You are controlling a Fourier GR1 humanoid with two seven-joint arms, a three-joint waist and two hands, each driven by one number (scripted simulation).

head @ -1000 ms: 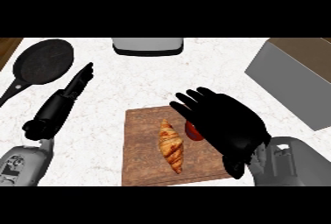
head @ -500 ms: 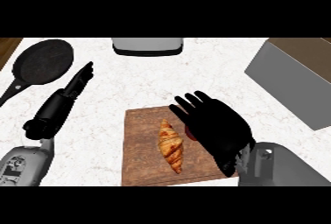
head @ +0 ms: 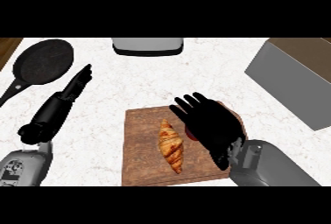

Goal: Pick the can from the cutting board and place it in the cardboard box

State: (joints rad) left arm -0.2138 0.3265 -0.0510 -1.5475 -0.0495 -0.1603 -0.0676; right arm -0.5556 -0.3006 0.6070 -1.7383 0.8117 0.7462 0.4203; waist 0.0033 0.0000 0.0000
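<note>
A white marbled surface [head: 129, 87] carries a wooden cutting board [head: 142, 153], with a black frying pan [head: 42, 61] at the far left and a grey box [head: 291, 83] at the right edge. The right robot hand [head: 210, 124] hovers over the board's right side with fingers spread and straight, holding nothing. Beneath it only a red sliver of the can [head: 190, 133] shows, just beside a croissant [head: 171, 146]. The left robot hand [head: 74, 85] rests open, well apart. This looks like the reach step: next the hand must lower and curl round the can without nudging the croissant.
</note>
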